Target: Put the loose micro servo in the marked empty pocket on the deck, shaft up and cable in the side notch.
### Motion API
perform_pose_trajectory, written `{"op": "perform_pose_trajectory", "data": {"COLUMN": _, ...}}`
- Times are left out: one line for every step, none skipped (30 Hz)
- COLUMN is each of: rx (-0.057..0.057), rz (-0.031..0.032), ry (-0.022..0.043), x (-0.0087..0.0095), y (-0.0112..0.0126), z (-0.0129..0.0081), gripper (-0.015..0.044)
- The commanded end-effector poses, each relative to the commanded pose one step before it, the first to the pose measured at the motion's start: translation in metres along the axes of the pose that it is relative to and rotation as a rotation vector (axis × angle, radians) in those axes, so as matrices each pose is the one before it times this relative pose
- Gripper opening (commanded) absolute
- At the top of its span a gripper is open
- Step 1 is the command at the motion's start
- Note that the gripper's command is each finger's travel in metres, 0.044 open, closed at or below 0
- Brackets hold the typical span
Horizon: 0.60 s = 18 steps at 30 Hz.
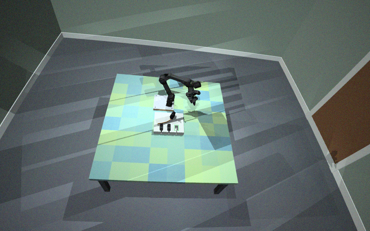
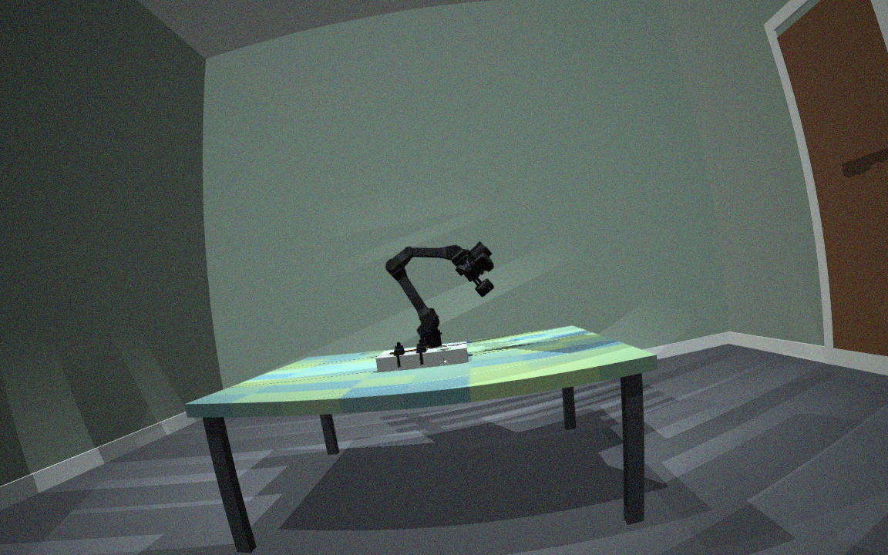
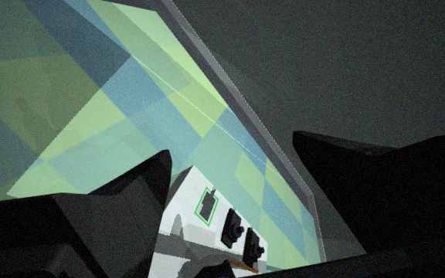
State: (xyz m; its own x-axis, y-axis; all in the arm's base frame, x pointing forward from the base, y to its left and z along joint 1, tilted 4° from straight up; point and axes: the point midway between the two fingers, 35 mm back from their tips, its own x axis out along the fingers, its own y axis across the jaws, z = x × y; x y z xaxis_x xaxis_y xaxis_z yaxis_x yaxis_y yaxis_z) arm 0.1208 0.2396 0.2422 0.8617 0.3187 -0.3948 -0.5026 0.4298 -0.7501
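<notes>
The loose micro servo (image 1: 172, 115) is black and rests askew on the back part of the white deck (image 1: 160, 116) (image 2: 457, 356) (image 3: 185, 205). Its orange cable (image 1: 164, 122) (image 3: 244, 266) runs toward the deck's left side. In the wrist view the servo shows only partly at the bottom edge. Which way its shaft points is too small to tell. The marked pocket (image 1: 176, 127) (image 3: 207, 205) is empty, outlined in green, with its notch toward the front edge. My gripper (image 1: 193, 103) (image 3: 232, 147) is open and empty, high above the table, to the right of and behind the deck.
Two seated black servos (image 1: 161, 127) (image 1: 168, 127) (image 3: 232, 228) (image 3: 253, 247) stand in a row left of the pocket in the top view. The arm's white base plate (image 1: 160, 101) lies just behind the deck. The patchwork table (image 1: 166, 169) (image 2: 337, 386) carries everything.
</notes>
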Motion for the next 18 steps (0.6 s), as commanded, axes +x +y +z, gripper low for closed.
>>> {"op": "perform_pose_trajectory", "data": {"rx": 0.0015, "rz": 0.00102, "ry": 0.00285, "x": 0.00054, "y": -0.00006, "z": -0.00041, "gripper": 0.0426}}
{"op": "perform_pose_trajectory", "data": {"rx": 0.003, "rz": 0.00205, "ry": 0.00573, "x": 0.00107, "y": -0.00012, "z": -0.00082, "gripper": 0.044}}
{"op": "perform_pose_trajectory", "data": {"rx": 0.0046, "rz": 0.00307, "ry": 0.00865, "x": 0.00161, "y": -0.0002, "z": -0.00124, "gripper": 0.044}}
{"op": "perform_pose_trajectory", "data": {"rx": 0.0063, "rz": 0.0041, "ry": 0.01165, "x": 0.00215, "y": -0.00028, "z": -0.00166, "gripper": 0.044}}
{"op": "perform_pose_trajectory", "data": {"rx": 0.008, "rz": 0.00505, "ry": 0.01447, "x": 0.00264, "y": -0.00038, "z": -0.00206, "gripper": 0.044}}
{"op": "perform_pose_trajectory", "data": {"rx": 0.0095, "rz": 0.00579, "ry": 0.01682, "x": 0.00302, "y": -0.00049, "z": -0.00239, "gripper": 0.044}}
{"op": "perform_pose_trajectory", "data": {"rx": 0.0103, "rz": 0.00605, "ry": 0.01785, "x": 0.00316, "y": -0.00058, "z": -0.00252, "gripper": 0.044}}
{"op": "perform_pose_trajectory", "data": {"rx": 0.0107, "rz": 0.00605, "ry": 0.01811, "x": 0.00317, "y": -0.00064, "z": -0.00254, "gripper": 0.044}}
{"op": "perform_pose_trajectory", "data": {"rx": 0.011, "rz": 0.00601, "ry": 0.01825, "x": 0.00315, "y": -0.00071, "z": -0.00254, "gripper": 0.044}}
{"op": "perform_pose_trajectory", "data": {"rx": 0.0114, "rz": 0.00597, "ry": 0.01839, "x": 0.00313, "y": -0.00077, "z": -0.00254, "gripper": 0.044}}
{"op": "perform_pose_trajectory", "data": {"rx": 0.0112, "rz": 0.00536, "ry": 0.01914, "x": 0.00328, "y": -0.00099, "z": -0.00252, "gripper": 0.044}}
{"op": "perform_pose_trajectory", "data": {"rx": 0.0116, "rz": 0.00534, "ry": 0.01925, "x": 0.00326, "y": -0.00105, "z": -0.00251, "gripper": 0.044}}
{"op": "perform_pose_trajectory", "data": {"rx": 0.0119, "rz": 0.00532, "ry": 0.01935, "x": 0.00323, "y": -0.00111, "z": -0.00251, "gripper": 0.044}}
{"op": "perform_pose_trajectory", "data": {"rx": 0.0123, "rz": 0.0053, "ry": 0.01944, "x": 0.00321, "y": -0.00117, "z": -0.0025, "gripper": 0.044}}
{"op": "perform_pose_trajectory", "data": {"rx": 0.0127, "rz": 0.00528, "ry": 0.01952, "x": 0.00318, "y": -0.00122, "z": -0.00248, "gripper": 0.044}}
{"op": "perform_pose_trajectory", "data": {"rx": 0.0123, "rz": 0.00501, "ry": 0.0187, "x": 0.00302, "y": -0.00124, "z": -0.00235, "gripper": 0.044}}
{"op": "perform_pose_trajectory", "data": {"rx": 0.0133, "rz": 0.00527, "ry": 0.01951, "x": 0.0031, "y": -0.0013, "z": -0.00241, "gripper": 0.044}}
{"op": "perform_pose_trajectory", "data": {"rx": 0.0137, "rz": 0.00527, "ry": 0.01968, "x": 0.00309, "y": -0.00137, "z": -0.0024, "gripper": 0.044}}
